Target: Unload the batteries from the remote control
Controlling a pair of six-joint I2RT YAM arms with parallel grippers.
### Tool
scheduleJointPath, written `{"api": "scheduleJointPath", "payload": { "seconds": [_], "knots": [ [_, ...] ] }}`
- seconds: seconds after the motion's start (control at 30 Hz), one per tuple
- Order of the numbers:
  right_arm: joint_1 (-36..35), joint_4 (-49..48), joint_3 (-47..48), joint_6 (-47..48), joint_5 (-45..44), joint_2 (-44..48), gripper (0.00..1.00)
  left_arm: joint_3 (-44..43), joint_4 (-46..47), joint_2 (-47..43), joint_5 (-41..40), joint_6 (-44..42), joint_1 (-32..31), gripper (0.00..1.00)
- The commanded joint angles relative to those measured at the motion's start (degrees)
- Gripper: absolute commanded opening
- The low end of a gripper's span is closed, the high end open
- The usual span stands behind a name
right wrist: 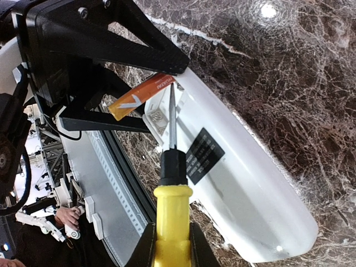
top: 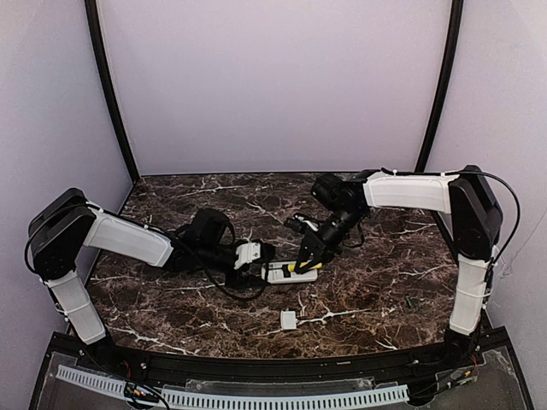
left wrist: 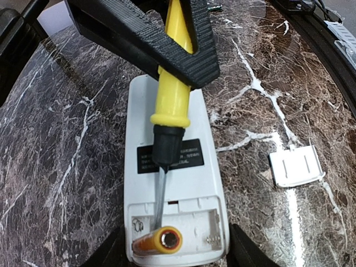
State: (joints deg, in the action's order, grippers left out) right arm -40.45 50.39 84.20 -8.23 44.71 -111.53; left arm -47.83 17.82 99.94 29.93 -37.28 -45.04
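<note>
The white remote control (left wrist: 172,167) lies back up on the marble with its compartment open. My left gripper (left wrist: 175,253) is shut on its compartment end, also seen from above (top: 256,256). An orange battery (left wrist: 158,241) sits tilted in the left slot, one end raised, and it juts out in the right wrist view (right wrist: 142,97). The right slot looks empty. My right gripper (right wrist: 172,245) is shut on the yellow-handled screwdriver (right wrist: 172,217), whose tip (right wrist: 171,92) rests in the compartment beside the battery. I cannot make out the dark greenish battery.
The small white square cover piece (top: 289,319) lies on the table near the front edge, right of the remote in the left wrist view (left wrist: 296,166). The two grippers (top: 312,249) meet closely over the remote (top: 286,272) at the table's middle.
</note>
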Motion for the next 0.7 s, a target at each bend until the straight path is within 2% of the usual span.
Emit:
{"api": "scheduleJointPath", "payload": {
  "seconds": [0.0, 0.67],
  "knots": [
    [0.4, -1.2, -0.7, -1.5, -4.2, 1.7, 0.0, 0.4, -0.3, -0.6, 3.2, 0.1, -0.8, 0.29],
    [-1.5, 0.7, -2.6, -3.2, -4.5, 1.5, 0.0, 0.3, -1.3, -0.6, 1.3, 0.2, -0.8, 0.27]
  ]
}}
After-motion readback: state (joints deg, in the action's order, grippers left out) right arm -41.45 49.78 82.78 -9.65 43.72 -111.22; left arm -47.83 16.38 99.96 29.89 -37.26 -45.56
